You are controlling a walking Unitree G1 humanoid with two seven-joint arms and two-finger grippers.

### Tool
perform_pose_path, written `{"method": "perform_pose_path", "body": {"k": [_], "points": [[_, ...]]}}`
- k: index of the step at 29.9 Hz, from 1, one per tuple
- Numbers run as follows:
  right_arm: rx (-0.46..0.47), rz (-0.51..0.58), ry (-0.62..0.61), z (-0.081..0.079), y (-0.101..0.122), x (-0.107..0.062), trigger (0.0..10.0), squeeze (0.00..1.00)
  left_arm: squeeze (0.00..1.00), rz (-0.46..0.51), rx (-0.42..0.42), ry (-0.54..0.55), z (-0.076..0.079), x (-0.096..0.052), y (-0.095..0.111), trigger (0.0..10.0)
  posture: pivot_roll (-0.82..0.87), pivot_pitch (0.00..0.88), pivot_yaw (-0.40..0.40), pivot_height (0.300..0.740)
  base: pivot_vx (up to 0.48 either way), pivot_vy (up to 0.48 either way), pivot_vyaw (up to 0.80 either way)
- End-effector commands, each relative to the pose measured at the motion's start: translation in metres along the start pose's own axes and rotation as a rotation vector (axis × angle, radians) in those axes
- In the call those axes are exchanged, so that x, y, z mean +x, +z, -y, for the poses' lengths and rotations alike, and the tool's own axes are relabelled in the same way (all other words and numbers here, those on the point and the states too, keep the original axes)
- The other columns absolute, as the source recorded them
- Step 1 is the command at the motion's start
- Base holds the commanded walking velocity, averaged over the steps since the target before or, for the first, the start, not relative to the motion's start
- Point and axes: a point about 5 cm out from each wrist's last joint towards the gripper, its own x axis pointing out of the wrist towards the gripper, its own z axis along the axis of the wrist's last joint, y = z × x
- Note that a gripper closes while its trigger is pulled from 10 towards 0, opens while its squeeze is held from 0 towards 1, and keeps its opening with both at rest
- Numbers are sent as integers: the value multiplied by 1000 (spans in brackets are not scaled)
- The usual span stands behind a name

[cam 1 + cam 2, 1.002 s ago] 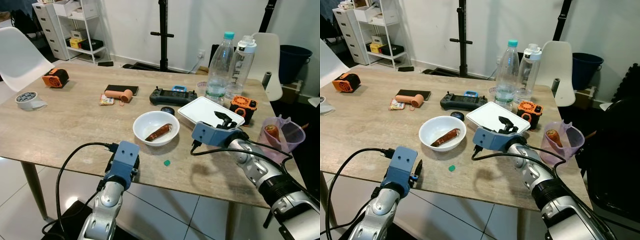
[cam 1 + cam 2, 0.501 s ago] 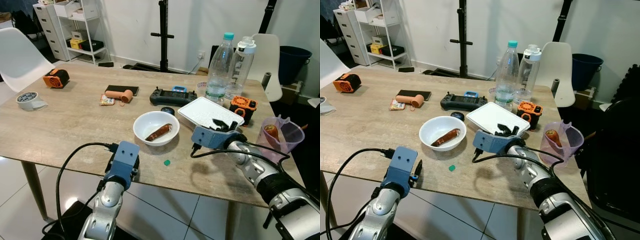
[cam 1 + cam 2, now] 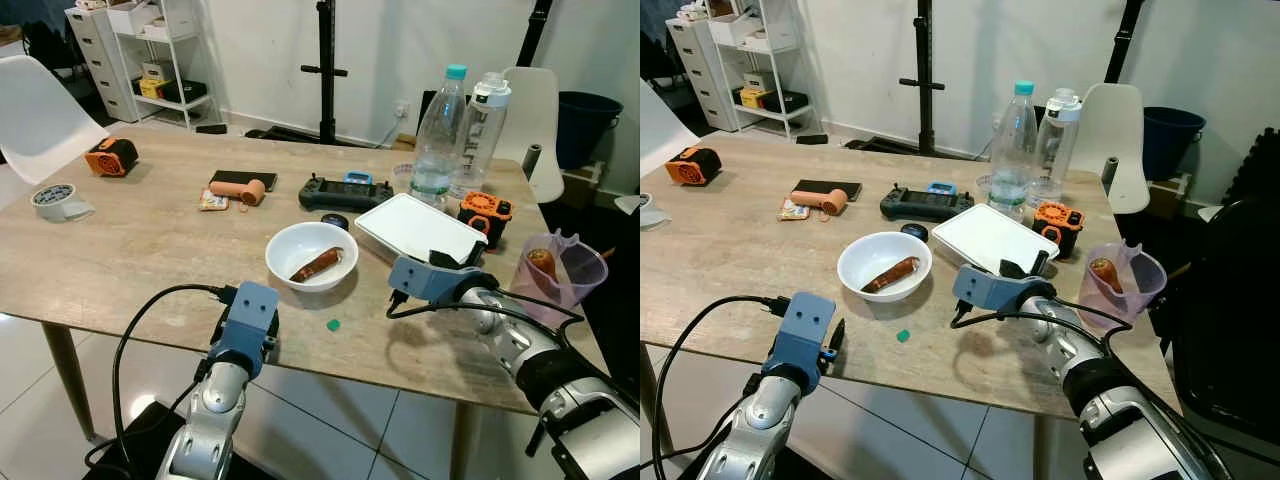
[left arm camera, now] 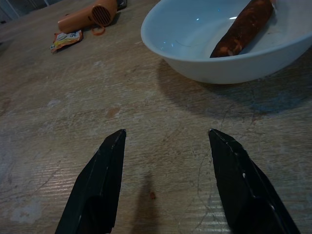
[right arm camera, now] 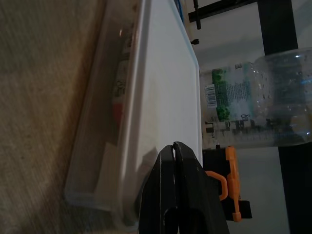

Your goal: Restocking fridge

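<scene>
A white bowl [image 3: 295,250] holding a brown sausage [image 3: 318,264] sits mid-table. To its right lies a flat clear container with a white lid [image 3: 415,225]. My right gripper [image 3: 447,260] is at that container's near corner, low over the table. In the right wrist view its fingers [image 5: 181,195] are pressed together just before the lid's edge, shut with nothing seen between them. My left gripper [image 4: 165,141] is open at the table's near edge, pointing at the bowl [image 4: 219,44] and holding nothing.
Two bottles [image 3: 438,140] and an orange gadget [image 3: 487,212] stand behind the container. A purple cup [image 3: 560,265] sits at the right edge. A black controller [image 3: 345,192], a phone [image 3: 240,180], a tape roll [image 3: 52,198] and a green scrap [image 3: 333,324] lie about.
My right gripper has drawn back from over the white lid to the container's near corner and dropped lower. The left arm has not moved.
</scene>
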Motion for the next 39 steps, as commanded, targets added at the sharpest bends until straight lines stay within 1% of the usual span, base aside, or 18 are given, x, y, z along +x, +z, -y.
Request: {"method": "perform_pose_path", "body": {"k": [1,3,4,5,6,7,8,12,16,20,21,22,28,31,32,33,34,39], "points": [[57,67,-33,7,7,-1,4392,0,0,-8,-1,-4,3,1,-2,10000,-68,90,-5,740,0,0,0],[71,93,-43,10,11,-1,4392,0,0,-8,-1,-4,3,1,-2,10000,-70,91,-4,740,0,0,0],[84,132,-60,14,18,-1,10000,0,0,-8,-1,-5,3,1,-2,10000,-70,91,-4,740,0,0,0],[84,132,-60,14,18,-1,10000,0,0,-8,-1,-5,3,1,-2,10000,-70,91,-4,740,0,0,0],[99,136,-52,14,20,-1,10000,627,0,-8,0,-5,3,1,-2,10000,-70,91,-4,740,0,0,0],[99,136,-52,14,20,-1,10000,627,0,-8,0,-5,3,1,-2,10000,-70,91,-4,740,0,0,0],[105,137,-41,13,21,0,10000,1000,0,-8,0,-5,3,1,-2,10000,-70,91,-4,740,0,0,0],[125,133,19,8,21,1,10000,1000,0,-7,-4,-7,4,2,-2,10000,-73,91,-7,740,0,0,0],[131,116,45,4,18,1,10000,1000,0,-6,-7,-6,5,2,-2,10000,-74,83,-15,740,0,0,0],[111,78,62,0,13,3,10000,1000,0,-6,-10,-3,6,3,-1,10000,-74,83,-15,740,0,0,0],[87,60,73,-2,11,4,10000,384,0,-5,-11,-4,6,3,-1,10000,-78,83,-10,740,0,0,0],[78,40,75,-2,11,5,10000,0,0,-5,-10,-7,6,3,-1,10000,-76,80,-5,740,0,0,0],[37,-18,107,-1,10,11,10000,0,0,0,-4,-13,6,6,0,10000,-74,75,-5,740,0,0,0],[33,-34,114,-1,10,12,10000,0,0,2,-5,-9,5,7,1,10000,-74,75,-5,740,0,0,0],[34,-41,118,-1,10,12,8431,0,0,3,-5,-7,5,7,1,10000,-74,75,-5,740,0,0,0],[34,-50,119,0,9,12,3216,0,0,5,-6,-6,5,7,2,10000,-68,72,-10,740,0,0,0],[35,-57,119,0,9,13,0,0,0,5,-6,-5,5,7,2,10000,-66,73,-10,740,0,0,0],[44,-60,105,1,9,13,0,0,0,4,-6,-5,5,6,0,10000,-68,72,-6,740,0,0,0]]}}
